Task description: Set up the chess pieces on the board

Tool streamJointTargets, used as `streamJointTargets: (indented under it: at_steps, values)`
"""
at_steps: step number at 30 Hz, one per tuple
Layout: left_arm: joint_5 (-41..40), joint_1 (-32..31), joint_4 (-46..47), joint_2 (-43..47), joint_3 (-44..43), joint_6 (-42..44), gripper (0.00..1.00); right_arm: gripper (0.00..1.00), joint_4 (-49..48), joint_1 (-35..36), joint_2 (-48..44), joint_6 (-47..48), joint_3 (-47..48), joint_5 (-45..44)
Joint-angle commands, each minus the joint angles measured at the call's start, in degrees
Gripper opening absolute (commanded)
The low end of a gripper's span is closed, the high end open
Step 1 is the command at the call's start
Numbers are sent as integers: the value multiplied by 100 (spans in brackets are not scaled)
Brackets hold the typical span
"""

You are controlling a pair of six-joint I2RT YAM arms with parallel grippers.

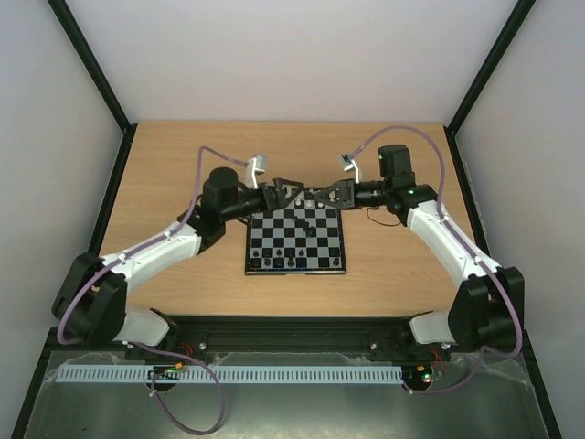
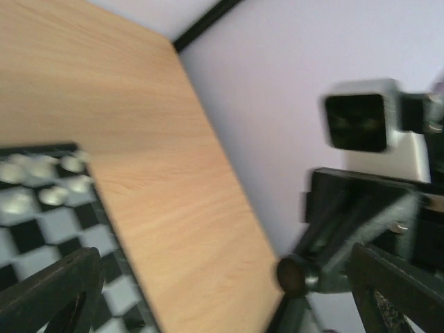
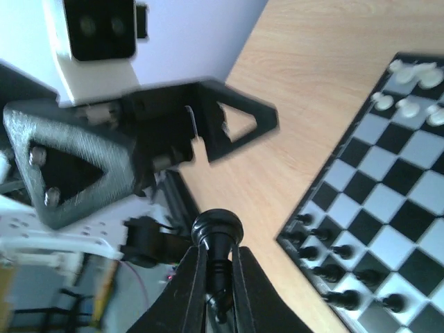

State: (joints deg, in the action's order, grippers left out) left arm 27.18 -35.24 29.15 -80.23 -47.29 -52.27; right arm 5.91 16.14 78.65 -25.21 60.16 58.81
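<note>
Above the far edge of the board (image 1: 274,240), the left tool (image 1: 279,194) is being held wide, carrying nothing. Just to its right, a black chess piece (image 3: 216,229) is being pinched narrowly by the right tool (image 3: 216,260). A placing step is judged to be in hand; lowering onto a free square is being called for next. No readable writing is being shown.

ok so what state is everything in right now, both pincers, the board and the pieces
left pincer: open, holding nothing
right pincer: shut on a black piece
black piece: clamped between the fingers, lifted off the board
board: flat on the table, only partly set, some black pieces on the middle squares
white pieces: on the board at one end
other black pieces: on the board, most at the opposite end, some in the middle
</note>
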Motion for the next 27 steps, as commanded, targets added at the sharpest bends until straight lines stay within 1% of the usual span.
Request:
streamJointTargets:
  at_steps: [1,3,4,6,7,8,9,12,14,18,25,27]
  values:
    - [-195,497,-2428,547,-721,1930,99,3,1941,88,-367,2212,433,-958]
    - [-707,599,-3383,634,-1115,2729,99,4,2588,250,-359,2856,548,-1403]
    - [-1123,606,-3814,620,-1316,3065,99,4,2766,345,-378,3102,544,-1660]
    - [-2227,595,-4638,459,-1689,3656,99,4,2921,541,-456,3437,474,-2139]
    - [-2916,564,-4902,364,-1783,3814,99,4,2944,645,-510,3550,426,-2382]
    - [-3503,555,-4993,359,-1698,3828,99,4,2977,794,-545,3666,394,-2620]
    - [-3806,558,-4859,475,-1471,3863,99,4,3008,920,-578,3774,382,-2849]
    - [-4159,560,-3829,993,-530,4183,99,4,3154,1273,-568,4115,425,-3519]
    - [-4295,575,-3580,1226,-183,4318,99,4,3278,1447,-511,4272,472,-3877]
    - [-4332,556,-3439,1416,-29,4416,99,4,3425,1681,-387,4524,547,-4327]
    - [-4380,554,-3583,1285,-171,4462,99,4,3612,2331,-21,4704,650,-5055]
    - [-4676,533,-3634,1286,-184,4434,99,4,3636,2554,69,4739,588,-5231]
